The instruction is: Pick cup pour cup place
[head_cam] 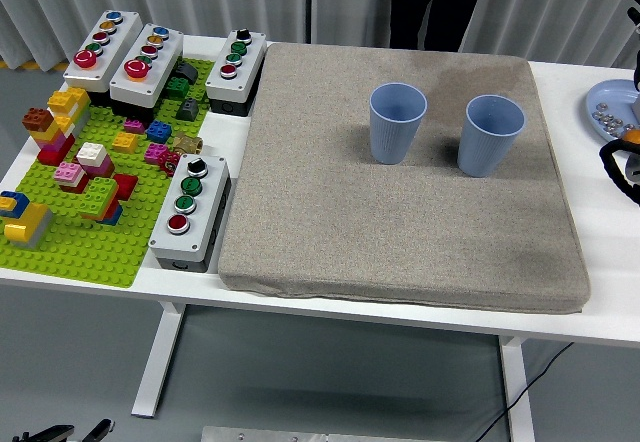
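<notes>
Two light-blue plastic cups stand upright and side by side, slightly apart, on the far half of a thick grey-beige fabric pad (400, 222) that covers the middle of the white bench (610, 292). The left cup (397, 122) and the right cup (490, 134) both open upward; their contents cannot be made out.

At the right edge, part of a black robot arm (622, 167) with an orange mark shows just off the pad; whether its hand is spread or closed cannot be told. Of the left arm, only black tips show at the bottom left edge.

To the pad's left lies a green studded baseplate (85, 247) carrying stacks of coloured toy bricks (75, 157). Grey push-button boxes ring it: two at the far left corner (125, 57), one beside the pad's far corner (235, 67) and one touching the pad's near left side (190, 212).

A pale blue plate (600, 102) holding small silver pieces sits at the far right. Beyond the bench, a person in dark clothing (435, 2) stands before grey curtains.
</notes>
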`<action>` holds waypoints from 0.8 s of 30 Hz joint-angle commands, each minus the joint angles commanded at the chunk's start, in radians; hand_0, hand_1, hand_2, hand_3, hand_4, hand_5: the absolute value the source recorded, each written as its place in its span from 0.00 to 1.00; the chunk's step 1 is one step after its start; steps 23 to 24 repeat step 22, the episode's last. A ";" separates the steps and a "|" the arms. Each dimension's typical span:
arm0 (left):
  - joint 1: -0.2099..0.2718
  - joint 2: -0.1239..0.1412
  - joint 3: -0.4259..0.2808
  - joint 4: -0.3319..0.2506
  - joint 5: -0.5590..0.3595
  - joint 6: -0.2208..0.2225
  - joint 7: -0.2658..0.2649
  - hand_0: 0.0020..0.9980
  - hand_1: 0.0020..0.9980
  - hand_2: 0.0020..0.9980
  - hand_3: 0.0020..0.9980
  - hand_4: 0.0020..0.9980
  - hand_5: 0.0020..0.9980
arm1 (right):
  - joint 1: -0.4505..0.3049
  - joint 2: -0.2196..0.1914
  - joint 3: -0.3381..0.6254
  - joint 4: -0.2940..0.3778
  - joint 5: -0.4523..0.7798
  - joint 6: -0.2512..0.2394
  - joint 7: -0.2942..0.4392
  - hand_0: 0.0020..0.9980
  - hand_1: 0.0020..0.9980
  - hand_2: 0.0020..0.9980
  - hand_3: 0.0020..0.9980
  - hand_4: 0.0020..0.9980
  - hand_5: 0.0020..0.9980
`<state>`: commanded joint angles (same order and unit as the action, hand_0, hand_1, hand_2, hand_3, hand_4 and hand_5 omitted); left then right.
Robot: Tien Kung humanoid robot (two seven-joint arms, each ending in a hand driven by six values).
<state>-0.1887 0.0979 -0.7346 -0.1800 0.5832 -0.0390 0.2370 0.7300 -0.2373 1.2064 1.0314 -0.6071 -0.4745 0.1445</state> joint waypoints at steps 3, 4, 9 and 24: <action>0.001 0.000 -0.001 0.000 0.000 0.001 -0.001 0.77 0.78 0.83 0.72 0.50 0.99 | 0.000 -0.001 0.001 0.001 0.000 0.001 0.001 0.93 0.80 0.80 0.79 0.77 1.00; 0.001 0.000 0.000 0.000 0.000 0.001 -0.001 0.77 0.78 0.83 0.72 0.50 0.99 | 0.000 -0.001 0.001 0.001 -0.001 0.001 0.000 0.93 0.80 0.80 0.79 0.77 1.00; 0.001 0.000 0.003 0.000 -0.002 0.002 -0.001 0.77 0.78 0.83 0.72 0.50 0.99 | 0.000 0.002 -0.002 0.001 -0.005 0.005 -0.004 0.93 0.80 0.80 0.79 0.76 1.00; 0.010 0.001 0.009 0.000 -0.005 0.002 -0.002 0.77 0.78 0.83 0.72 0.50 0.99 | -0.005 0.006 -0.008 0.001 -0.008 0.005 -0.006 0.93 0.80 0.80 0.79 0.76 1.00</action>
